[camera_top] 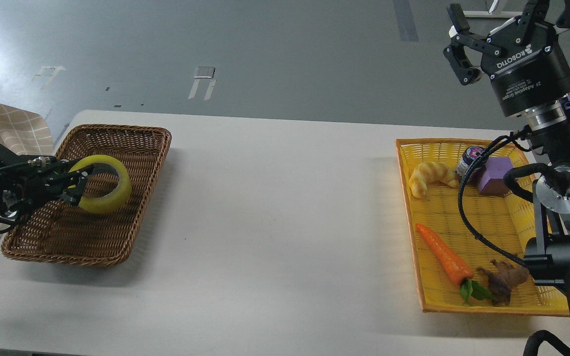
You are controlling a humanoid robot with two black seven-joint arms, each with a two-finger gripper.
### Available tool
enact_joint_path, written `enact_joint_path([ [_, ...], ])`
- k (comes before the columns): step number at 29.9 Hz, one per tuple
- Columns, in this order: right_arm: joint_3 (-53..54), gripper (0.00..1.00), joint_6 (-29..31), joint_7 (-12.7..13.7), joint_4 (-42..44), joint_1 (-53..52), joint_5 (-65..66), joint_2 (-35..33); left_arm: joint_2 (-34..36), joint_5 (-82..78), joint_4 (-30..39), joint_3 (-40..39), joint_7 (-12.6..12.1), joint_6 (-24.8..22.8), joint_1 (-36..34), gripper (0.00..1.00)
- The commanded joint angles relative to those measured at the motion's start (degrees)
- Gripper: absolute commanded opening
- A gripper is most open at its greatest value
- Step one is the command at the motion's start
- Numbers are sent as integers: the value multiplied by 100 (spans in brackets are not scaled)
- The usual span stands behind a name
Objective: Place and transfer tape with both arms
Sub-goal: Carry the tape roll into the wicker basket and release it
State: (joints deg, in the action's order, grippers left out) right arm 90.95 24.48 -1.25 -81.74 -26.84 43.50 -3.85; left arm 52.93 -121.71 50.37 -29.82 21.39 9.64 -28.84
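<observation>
A white table stands on a grey floor bearing faint marks, perhaps tape.

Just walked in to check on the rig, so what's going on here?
The left gripper holds the yellow tape roll by its rim over the brown wicker basket. The right gripper hangs open and empty, raised above the far end of the yellow tray, which holds a carrot, a croissant and a purple block.

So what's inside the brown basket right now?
Only the tape, over the brown basket, with the left claw gripping its rim. The claw and tape hide part of the floor; whether the tape touches down is unclear.
</observation>
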Motion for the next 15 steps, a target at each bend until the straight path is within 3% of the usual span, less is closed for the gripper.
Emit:
enact_joint_path([
  [1,-7,100,4,2,-9,29,0,7,7,331,-27,11,189,47,-8,60],
  [6,-7,100,-5,2,-18,47,0,7,-46,341,-474,11,541,231,1,63],
  [15,1,100,-5,2,-18,73,0,16,-72,420,-634,-23,586,495,-69,79],
])
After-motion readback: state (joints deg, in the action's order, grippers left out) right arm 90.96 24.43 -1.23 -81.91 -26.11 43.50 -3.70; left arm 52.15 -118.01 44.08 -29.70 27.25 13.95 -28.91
